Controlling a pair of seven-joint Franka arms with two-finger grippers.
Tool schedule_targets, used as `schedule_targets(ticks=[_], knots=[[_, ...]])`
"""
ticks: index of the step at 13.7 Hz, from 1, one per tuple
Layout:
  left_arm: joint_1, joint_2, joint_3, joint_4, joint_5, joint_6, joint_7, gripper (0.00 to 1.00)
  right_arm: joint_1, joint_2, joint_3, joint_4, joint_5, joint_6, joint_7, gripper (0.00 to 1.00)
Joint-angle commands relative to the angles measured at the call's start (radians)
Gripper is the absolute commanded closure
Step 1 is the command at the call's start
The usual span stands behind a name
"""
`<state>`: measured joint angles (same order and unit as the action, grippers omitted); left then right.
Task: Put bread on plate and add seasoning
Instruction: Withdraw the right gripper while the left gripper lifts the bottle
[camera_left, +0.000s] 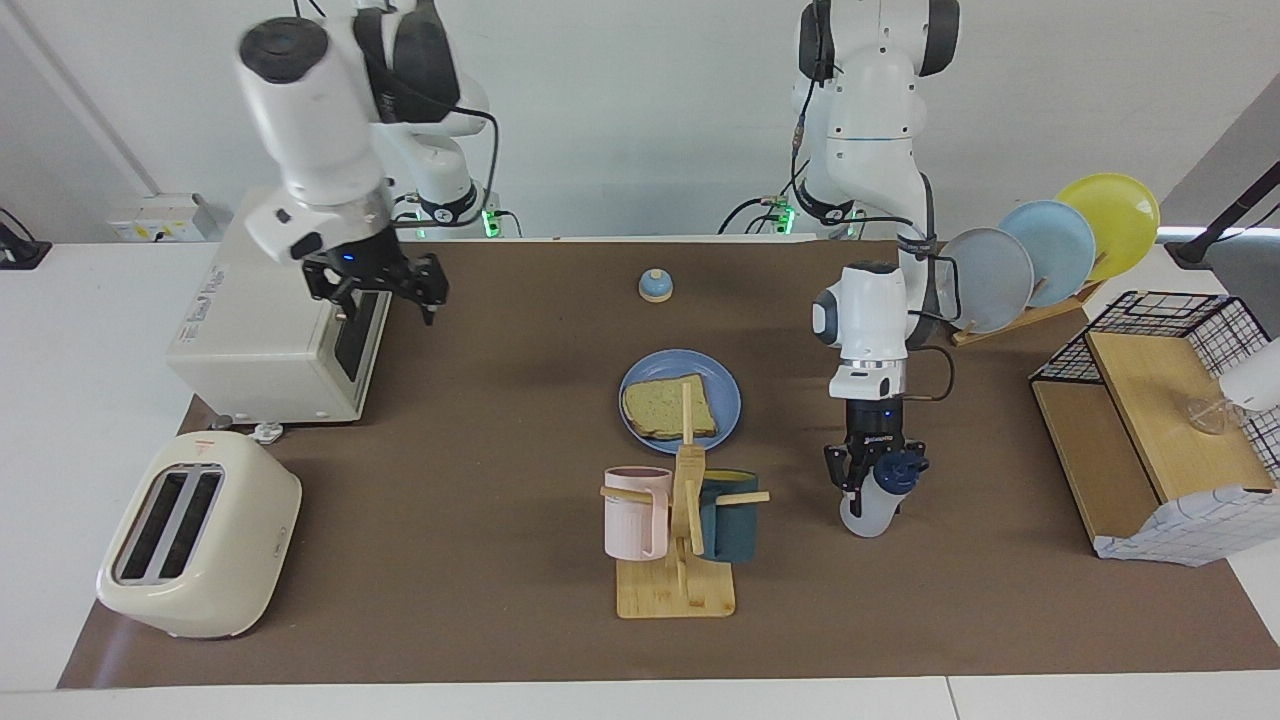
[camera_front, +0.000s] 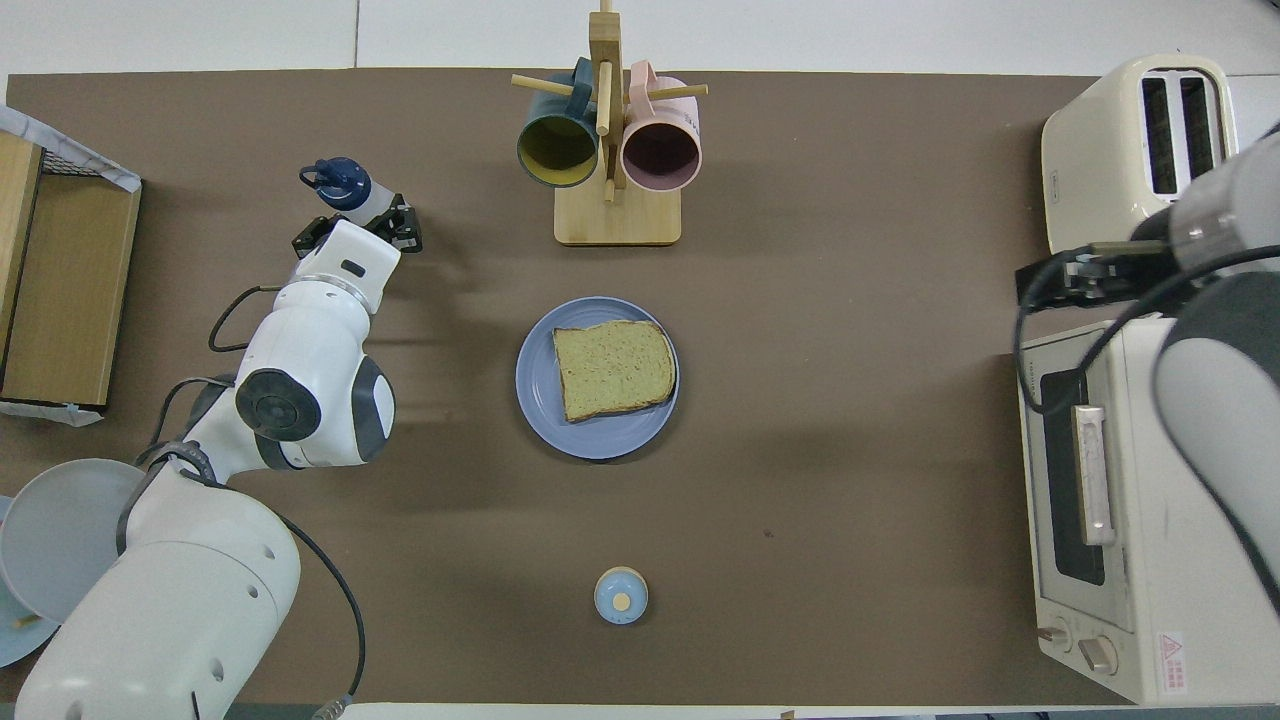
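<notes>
The bread (camera_left: 668, 406) lies flat on the blue plate (camera_left: 727, 392) in the middle of the table; the overhead view shows the bread (camera_front: 612, 368) and the plate (camera_front: 540, 402) uncovered. The seasoning (camera_left: 868, 510), a whitish bottle with a navy cap (camera_front: 338, 182), stands toward the left arm's end, level with the mug rack. My left gripper (camera_left: 868, 478) comes in at a slant and is shut on the seasoning just under its cap; the bottle leans slightly. My right gripper (camera_left: 378, 295) hangs open and empty in the air over the front of the oven.
A wooden mug rack (camera_left: 676, 585) with a pink and a teal mug stands farther from the robots than the plate. A white oven (camera_left: 270, 300) and a cream toaster (camera_left: 195, 550) fill the right arm's end. A blue bell (camera_left: 655, 286), a plate rack (camera_left: 1040, 262) and a wire basket (camera_left: 1150, 310) are also there.
</notes>
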<state>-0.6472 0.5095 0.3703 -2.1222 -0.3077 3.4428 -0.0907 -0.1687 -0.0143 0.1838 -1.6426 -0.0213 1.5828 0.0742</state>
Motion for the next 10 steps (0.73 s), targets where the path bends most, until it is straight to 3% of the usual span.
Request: schedule_targets(ticks=[1, 3, 6, 8, 10], knots=[[0.02, 0.023, 0.001, 0.039, -0.007, 0.01, -0.003, 1.0, 0.002, -0.018, -0.029, 0.058, 0.018, -0.119, -0.028, 0.0], [0.035, 0.008, 0.002, 0.082, -0.002, -0.054, 0.003, 1.0, 0.0, -0.023, -0.04, 0.028, 0.017, -0.104, -0.028, 0.0], [0.038, -0.093, 0.004, 0.1, 0.044, -0.238, 0.031, 1.0, 0.0, -0.026, -0.044, 0.012, 0.017, -0.078, -0.034, 0.0], [0.04, -0.15, 0.004, 0.135, 0.076, -0.386, 0.048, 1.0, 0.002, -0.02, -0.104, 0.052, 0.04, -0.142, -0.088, 0.0], [0.035, -0.189, 0.004, 0.166, 0.078, -0.497, 0.048, 1.0, 0.002, -0.036, -0.109, 0.008, 0.038, -0.121, -0.111, 0.0]])
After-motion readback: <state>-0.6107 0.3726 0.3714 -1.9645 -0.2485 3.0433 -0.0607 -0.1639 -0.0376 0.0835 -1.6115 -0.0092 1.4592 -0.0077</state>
